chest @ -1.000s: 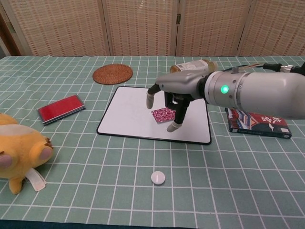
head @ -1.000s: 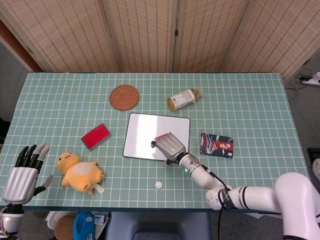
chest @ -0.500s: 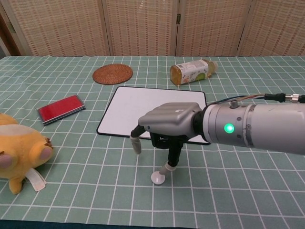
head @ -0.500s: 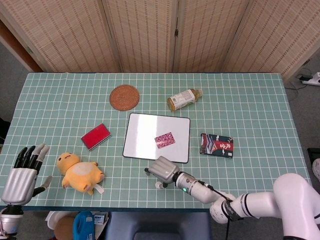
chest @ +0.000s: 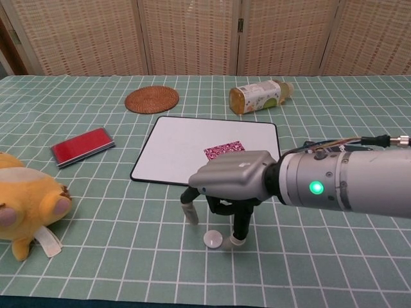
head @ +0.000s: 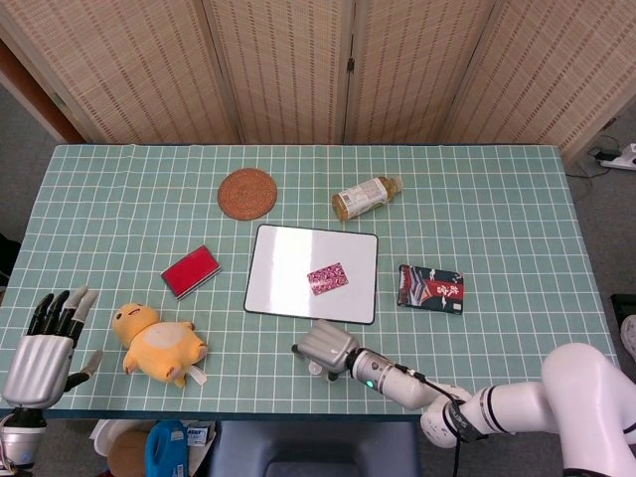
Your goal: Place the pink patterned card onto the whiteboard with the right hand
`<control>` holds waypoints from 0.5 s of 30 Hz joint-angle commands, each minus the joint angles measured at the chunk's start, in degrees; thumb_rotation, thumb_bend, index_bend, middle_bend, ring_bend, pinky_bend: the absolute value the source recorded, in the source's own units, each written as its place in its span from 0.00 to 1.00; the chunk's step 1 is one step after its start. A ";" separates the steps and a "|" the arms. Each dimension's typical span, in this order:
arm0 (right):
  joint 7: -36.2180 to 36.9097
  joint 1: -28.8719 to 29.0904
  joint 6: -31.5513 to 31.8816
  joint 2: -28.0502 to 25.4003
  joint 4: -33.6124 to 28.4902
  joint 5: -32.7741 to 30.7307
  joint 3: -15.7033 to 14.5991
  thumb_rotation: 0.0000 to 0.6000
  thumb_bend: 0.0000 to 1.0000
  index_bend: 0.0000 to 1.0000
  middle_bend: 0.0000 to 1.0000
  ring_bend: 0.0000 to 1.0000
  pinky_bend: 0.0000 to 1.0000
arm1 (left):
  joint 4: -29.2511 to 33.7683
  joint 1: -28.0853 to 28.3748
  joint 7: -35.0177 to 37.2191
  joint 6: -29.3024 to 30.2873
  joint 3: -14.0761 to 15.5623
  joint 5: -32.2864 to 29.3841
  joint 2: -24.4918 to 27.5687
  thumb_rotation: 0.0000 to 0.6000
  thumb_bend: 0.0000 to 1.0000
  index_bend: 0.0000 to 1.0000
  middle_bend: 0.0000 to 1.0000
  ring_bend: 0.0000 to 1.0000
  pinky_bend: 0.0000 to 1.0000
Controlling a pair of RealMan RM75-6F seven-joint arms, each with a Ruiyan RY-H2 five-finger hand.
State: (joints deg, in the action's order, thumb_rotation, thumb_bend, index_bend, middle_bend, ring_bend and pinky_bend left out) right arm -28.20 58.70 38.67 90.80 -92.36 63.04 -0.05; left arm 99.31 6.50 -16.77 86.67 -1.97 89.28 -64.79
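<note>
Hovering: right hand (chest: 228,183) palm down over the near table edge, fingers spread and pointing down, nothing held.
Fingertips: one fingertip (chest: 239,241) just beside a small white disc (chest: 214,240), touching or not cannot tell.
Right hand, head view: right hand (head: 325,347) on the near side of the whiteboard (head: 288,268), off its edge.
Card: pink patterned card (chest: 225,150) lying flat on the whiteboard (chest: 173,151), in its right half, free of the hand.
Card direction: beyond the right hand, toward the far side of the table, near but apart.
Card axis: long side running roughly left-right, slightly slanted in head view (head: 328,278).
Nearer hand: right hand, by far; left hand well apart at the near left corner.
Left hand: left hand (head: 45,348) off the near left table edge, fingers straight and apart, empty.
Task state: judged done, card already on the board and let go.
Next move: judged only clearing the arm away; no reach to the card needed.
Risk: low fingers could knock the white disc on the way out.
Around: yellow plush toy (head: 159,342) near left, red case (head: 191,270) left of the board, round woven coaster (head: 247,193) and a lying bottle (head: 366,197) beyond it, dark patterned packet (head: 431,288) to its right.
</note>
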 commanded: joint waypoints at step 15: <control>-2.08 0.18 0.72 2.28 2.45 -0.73 -1.34 1.00 0.20 0.42 0.90 0.97 1.00 | -0.40 -0.07 0.33 -0.08 -0.01 -0.14 -0.08 1.00 0.28 0.01 0.01 0.01 0.00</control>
State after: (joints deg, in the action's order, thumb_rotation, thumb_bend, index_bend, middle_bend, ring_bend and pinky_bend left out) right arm -30.26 58.86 39.37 93.05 -89.95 62.30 -1.39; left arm 98.91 6.43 -16.45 86.59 -1.98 89.14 -64.86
